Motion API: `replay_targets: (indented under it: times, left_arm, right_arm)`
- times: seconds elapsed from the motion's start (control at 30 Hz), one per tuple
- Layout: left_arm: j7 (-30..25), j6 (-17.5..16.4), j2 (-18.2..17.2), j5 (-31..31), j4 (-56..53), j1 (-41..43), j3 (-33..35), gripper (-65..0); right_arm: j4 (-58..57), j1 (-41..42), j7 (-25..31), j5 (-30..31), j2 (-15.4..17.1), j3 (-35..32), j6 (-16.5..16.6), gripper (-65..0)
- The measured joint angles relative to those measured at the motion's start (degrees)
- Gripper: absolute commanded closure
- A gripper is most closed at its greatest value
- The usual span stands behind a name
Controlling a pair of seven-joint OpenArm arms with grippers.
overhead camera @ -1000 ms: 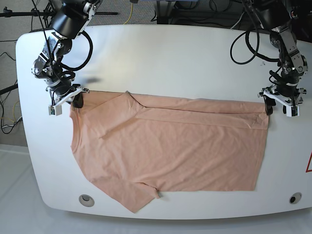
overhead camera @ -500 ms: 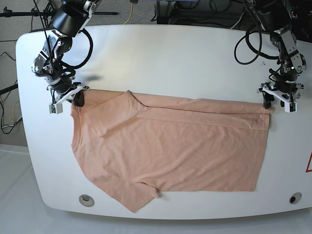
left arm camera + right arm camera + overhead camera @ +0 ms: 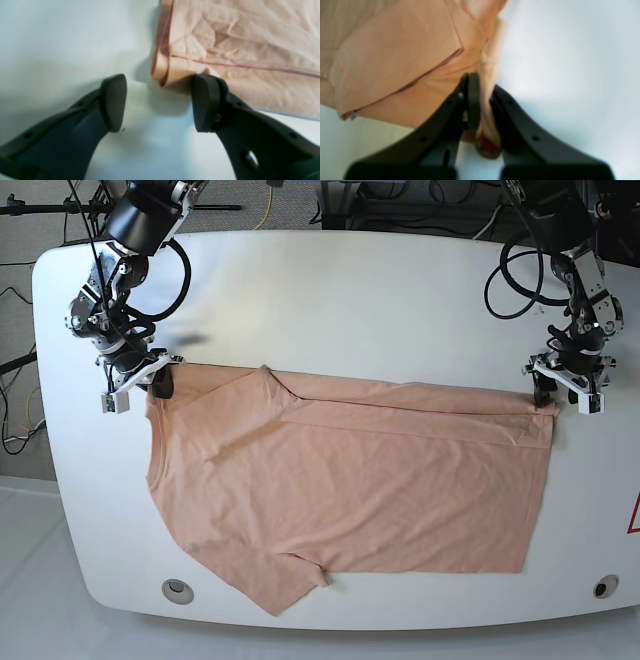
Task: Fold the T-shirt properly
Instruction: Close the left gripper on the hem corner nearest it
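So the T-shirt (image 3: 340,480) is spread across the middle of the white table (image 3: 330,290) in the base view, with its far strip already doubled over toward the middle, which is seen as a long layered band running from upper left to right of centre. One sleeve is left poking out at the bottom left of the frame, so the fold is judged to be only partly done. No smiley print can be made out in any view.

The fabric's upper-left corner is pinched by the right gripper (image 3: 481,105). In the right wrist view the jaws are seen pressed together with a bunched roll of cloth squeezed between them. That corner is probably being held to keep the folded edge anchored and taut while the other end gets sorted.

At the right of the base frame, the left gripper (image 3: 157,102) is parked at the shirt's other top corner. Its jaws are spread wide in the left wrist view, and nothing is gripped: one fingertip (image 3: 205,102) is touching or just overlapping the doubled hem, the other is sitting on bare table just beside the cloth. It's read as either a release or a line-up for a new grab, can't be told which.

Worth watching: soft wrinkly cotton like this is easily dragged, so the fold could be skewed if one corner is pulled while the other is loose
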Motion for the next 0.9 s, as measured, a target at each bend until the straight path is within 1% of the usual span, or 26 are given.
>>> replay_targets:
  times: [0.33,0.53,0.67,0.9]
  left_arm:
    - [0.4,0.0,0.2,-0.5,0.2,0.0,0.0,-35.1]
    - [0.5,0.0,0.5,-0.5,-0.2,-0.7,0.0,-36.7]
    - [0.7,0.0,0.6,-0.5,-0.5,-1.0,0.0,-35.9]
    - [0.4,0.0,0.3,-1.6,-2.4,-2.0,0.4,-22.6]
  right_arm:
    - [0.0,0.0,-0.2,0.0,0.0,0.0,0.0,0.0]
    - [0.1,-0.1,-0.3,0.0,0.0,-0.2,0.0,0.0]
    - [0.1,-0.1,-0.4,0.0,0.0,-0.2,0.0,0.0]
    - [0.2,-0.1,-0.4,0.2,0.0,-0.3,0.0,0.0]
